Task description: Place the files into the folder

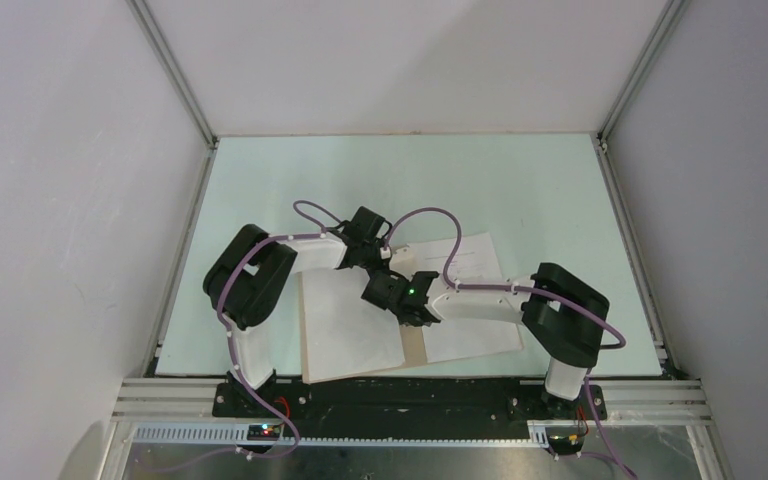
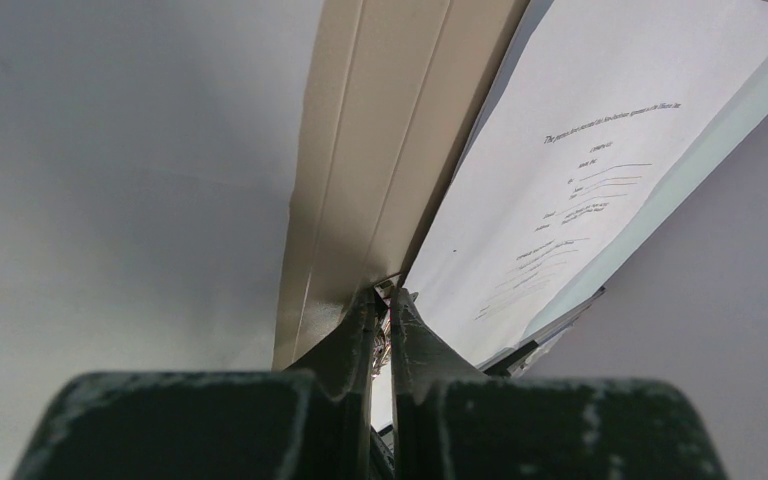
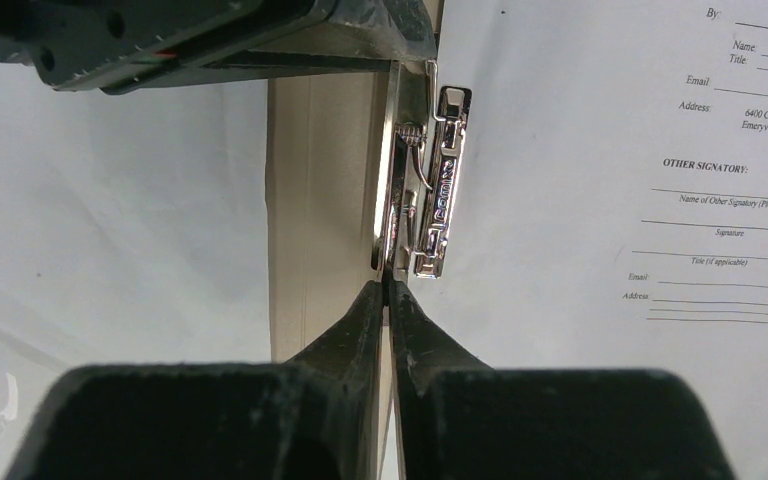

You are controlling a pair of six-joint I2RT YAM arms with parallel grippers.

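Observation:
The tan folder (image 1: 415,347) lies open near the table's front edge. A blank sheet (image 1: 350,325) covers its left half and the printed sheet (image 1: 475,262) its right half. The metal clip (image 3: 427,190) stands along the spine (image 2: 380,150) between the sheets. My left gripper (image 1: 384,254) reaches the clip's far end, fingers together on it (image 2: 386,303). My right gripper (image 1: 388,280) comes from the near side, fingertips pinched on the clip's thin metal edge (image 3: 388,285). The printed sheet (image 2: 580,190) and the blank sheet (image 3: 110,200) both lie flat.
The pale green table top (image 1: 410,180) extends behind the folder, walled by white panels with metal rails (image 1: 175,90) at the left and right. Purple cables (image 1: 430,215) loop over both arms above the folder.

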